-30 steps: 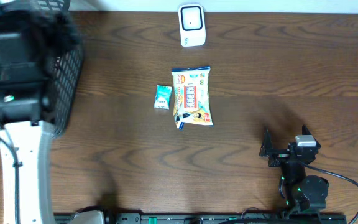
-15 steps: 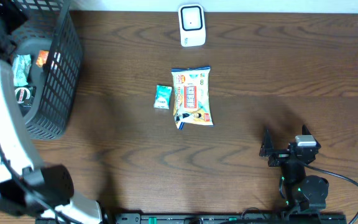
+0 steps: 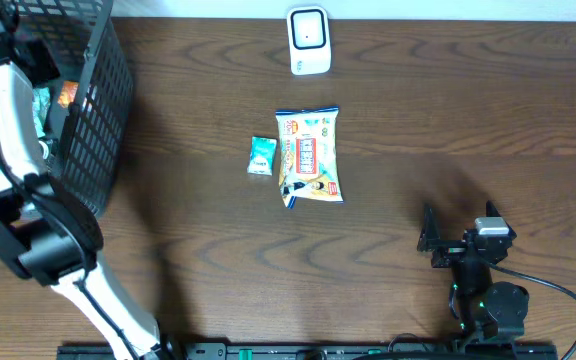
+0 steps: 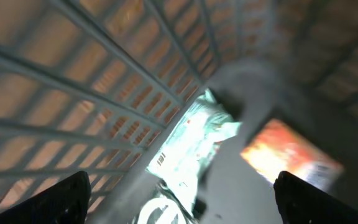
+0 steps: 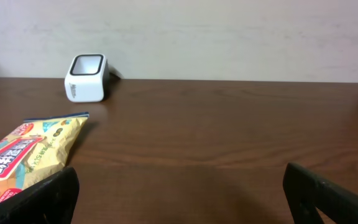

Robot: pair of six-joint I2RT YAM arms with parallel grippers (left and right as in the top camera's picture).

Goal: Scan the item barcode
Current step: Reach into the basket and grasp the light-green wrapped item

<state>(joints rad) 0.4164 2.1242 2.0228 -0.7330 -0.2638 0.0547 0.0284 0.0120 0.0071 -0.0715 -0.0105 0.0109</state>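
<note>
Left gripper [image 4: 182, 196], jaws spread and empty, is hovering before the teal packet [image 4: 194, 143], which is lying diagonally between its fingers. Right gripper [image 5: 180, 193], likewise spread, is sitting farther off.

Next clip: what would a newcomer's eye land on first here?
The big white left arm at the left edge, reaching into the black basket, where packets lie. Next comes the bright snack bag in the middle of the table, with a small teal packet just to its left. The white scanner sits at the far edge.
</note>
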